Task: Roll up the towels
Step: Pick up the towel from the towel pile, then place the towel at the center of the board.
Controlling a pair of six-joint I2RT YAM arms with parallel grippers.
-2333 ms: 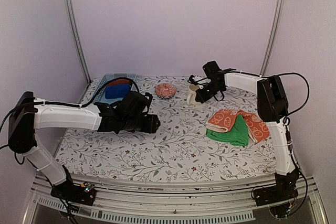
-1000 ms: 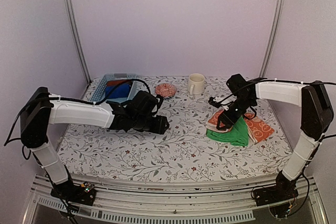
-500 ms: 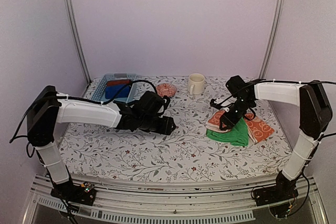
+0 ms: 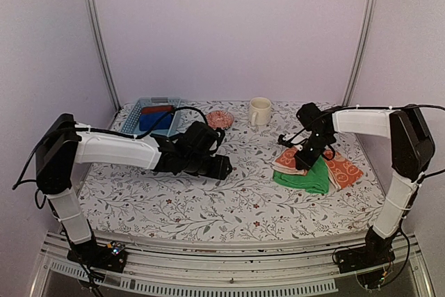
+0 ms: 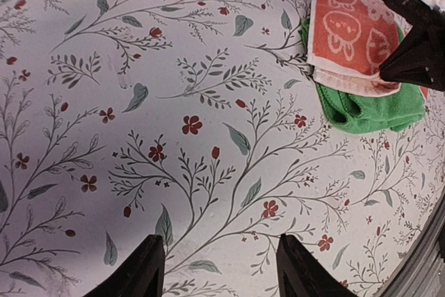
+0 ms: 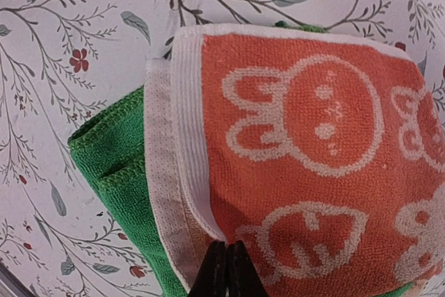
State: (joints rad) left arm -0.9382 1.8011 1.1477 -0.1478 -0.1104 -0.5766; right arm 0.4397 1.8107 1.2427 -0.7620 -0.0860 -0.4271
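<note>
A stack of towels lies at the right of the table. An orange rabbit-print towel (image 4: pixel 290 158) lies on top, a green towel (image 4: pixel 307 180) under it, and a second orange towel (image 4: pixel 343 170) to the right. My right gripper (image 4: pixel 300 165) is down on the stack. In the right wrist view its gripper (image 6: pixel 226 255) is shut, pinching the pale edge of the top orange towel (image 6: pixel 306 137); the green towel (image 6: pixel 118 165) sticks out on the left. My left gripper (image 4: pixel 224 168) hovers open over the bare cloth mid-table (image 5: pixel 221 269), left of the orange (image 5: pixel 351 39) and green (image 5: pixel 368 106) towels.
A blue basket (image 4: pixel 167 101) at the back left holds a blue and a dark red cloth roll. A small patterned bowl (image 4: pixel 220 119) and a cream mug (image 4: pixel 259 110) stand at the back middle. The table is covered with a flowered cloth (image 4: pixel 229 203).
My right gripper has left the mug at the back and come down onto the towel stack, closing on the orange towel's edge. My left arm has reached further right toward the table's middle.
</note>
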